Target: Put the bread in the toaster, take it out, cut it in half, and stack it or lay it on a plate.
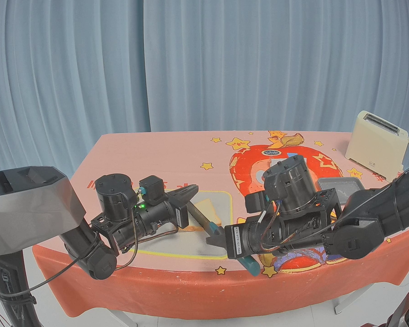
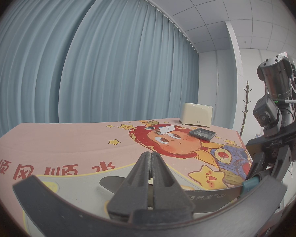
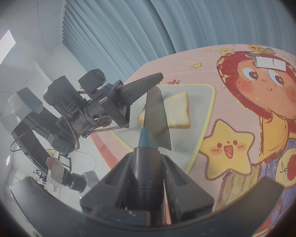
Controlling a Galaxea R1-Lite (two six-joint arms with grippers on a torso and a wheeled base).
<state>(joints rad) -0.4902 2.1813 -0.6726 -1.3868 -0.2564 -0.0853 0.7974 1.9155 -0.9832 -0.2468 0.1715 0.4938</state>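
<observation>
The table (image 1: 159, 160) carries everything the task needs, and the work appears to be at its third step, the cutting. The toaster (image 1: 377, 145) stands well away from both sets of fingers, at the far right corner. No slice rises from the slot on its top, so toasting looks finished with. The grey cutting mat (image 3: 200, 109) lies directly under both sets of fingers. A dark tray (image 1: 345, 182), apparently the plate, lies beyond the right arm and holds nothing, so plating is not yet done.

The bread (image 3: 177, 111) lies flat on the mat, in front of the right gripper's tips and below the left gripper's. It is a pale square slice with a thin tan crust and shows little browning. The blade hides a strip of it, with bread showing on both sides. Whether it is already cut through cannot be told.

The right gripper (image 3: 148, 155) pinches the teal handle of the knife (image 3: 156, 116). The blade runs straight out from its fingertips, across the slice, towards the left gripper (image 2: 151, 162). That gripper's fingers are pressed together and hold nothing. Their tip is just beside the knife's point, above the far edge of the bread. Contact with the blade or the bread cannot be made out.

By these signs the halving is either under way or about to start. The lifting and laying of the halves on the tray remain.
</observation>
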